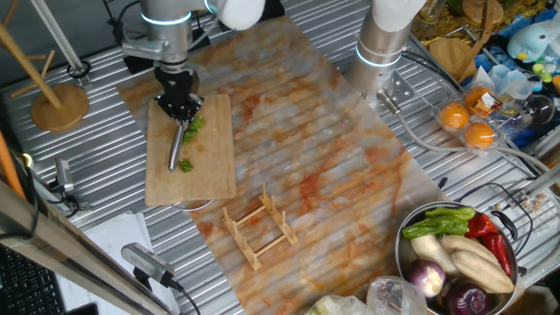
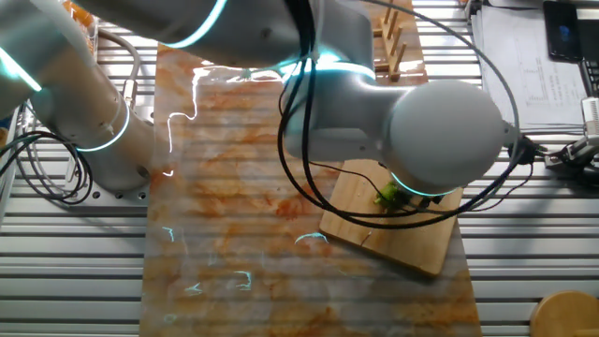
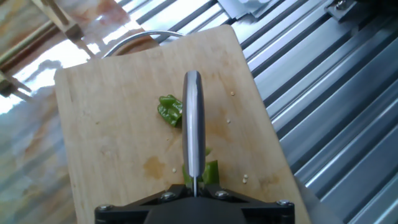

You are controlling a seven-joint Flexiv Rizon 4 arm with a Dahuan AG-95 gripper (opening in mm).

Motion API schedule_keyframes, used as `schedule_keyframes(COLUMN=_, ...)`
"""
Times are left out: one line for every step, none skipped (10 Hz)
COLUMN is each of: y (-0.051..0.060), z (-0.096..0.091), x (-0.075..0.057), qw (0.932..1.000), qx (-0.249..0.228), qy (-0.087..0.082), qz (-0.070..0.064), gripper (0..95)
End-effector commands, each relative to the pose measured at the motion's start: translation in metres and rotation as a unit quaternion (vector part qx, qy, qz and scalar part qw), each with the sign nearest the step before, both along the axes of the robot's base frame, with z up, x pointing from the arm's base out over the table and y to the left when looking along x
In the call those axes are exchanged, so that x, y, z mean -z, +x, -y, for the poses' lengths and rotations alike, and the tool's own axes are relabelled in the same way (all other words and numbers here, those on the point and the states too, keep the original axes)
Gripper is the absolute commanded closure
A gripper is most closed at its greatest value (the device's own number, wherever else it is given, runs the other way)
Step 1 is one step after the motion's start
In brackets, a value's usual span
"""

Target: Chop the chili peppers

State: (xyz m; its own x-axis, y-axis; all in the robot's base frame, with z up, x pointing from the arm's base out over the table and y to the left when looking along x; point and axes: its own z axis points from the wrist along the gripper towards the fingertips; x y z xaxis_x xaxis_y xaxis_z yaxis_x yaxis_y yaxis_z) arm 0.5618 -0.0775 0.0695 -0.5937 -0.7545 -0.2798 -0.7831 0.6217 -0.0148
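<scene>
A bamboo cutting board [image 3: 118, 143] lies on the ribbed metal table [image 1: 87, 227], one long edge over the orange-stained plastic sheet [image 1: 332, 166] and its far short edge over a metal ring that peeks out beneath it. The gripper [image 1: 179, 108] is clamped tight on a steel knife [image 3: 193, 124], whose handle runs down the board's middle. The chili peppers [image 3: 169, 110], glossy bright green and cut into chunks, lie in two spots touching the knife: a curled piece left of the handle's free end, another by the gripper.
</scene>
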Motion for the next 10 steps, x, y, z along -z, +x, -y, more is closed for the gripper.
schedule_keyframes(y=0.0002, z=-0.0006, x=0.0064, qw=1.0000, qx=0.005, qy=0.004, qz=-0.007, gripper=95.0)
schedule_keyframes(y=-0.0006, z=-0.0012, x=0.0043, qw=1.0000, qx=0.005, qy=-0.004, qz=-0.007, gripper=95.0)
schedule_keyframes(y=-0.0010, z=-0.0016, x=0.0029, qw=0.9998, qx=0.006, qy=-0.014, qz=-0.008, gripper=95.0)
schedule_keyframes(y=-0.0012, z=-0.0015, x=0.0026, qw=0.9997, qx=0.007, qy=-0.023, qz=-0.010, gripper=95.0)
schedule_keyframes(y=-0.0036, z=0.0007, x=-0.0007, qw=0.9992, qx=0.003, qy=-0.036, qz=-0.017, gripper=95.0)
schedule_keyframes(y=-0.0038, z=0.0009, x=-0.0010, qw=0.9992, qx=0.003, qy=-0.036, qz=-0.017, gripper=76.0)
schedule_keyframes(y=-0.0038, z=0.0009, x=-0.0010, qw=0.9991, qx=0.004, qy=-0.037, qz=-0.018, gripper=76.0)
schedule_keyframes(y=-0.0041, z=0.0010, x=-0.0012, qw=0.9987, qx=0.005, qy=-0.042, qz=-0.027, gripper=76.0)
schedule_keyframes(y=-0.0043, z=0.0012, x=-0.0014, qw=0.9986, qx=0.004, qy=-0.044, qz=-0.030, gripper=76.0)
schedule_keyframes(y=-0.0047, z=0.0016, x=-0.0018, qw=0.9979, qx=0.004, qy=-0.053, qz=-0.036, gripper=76.0)
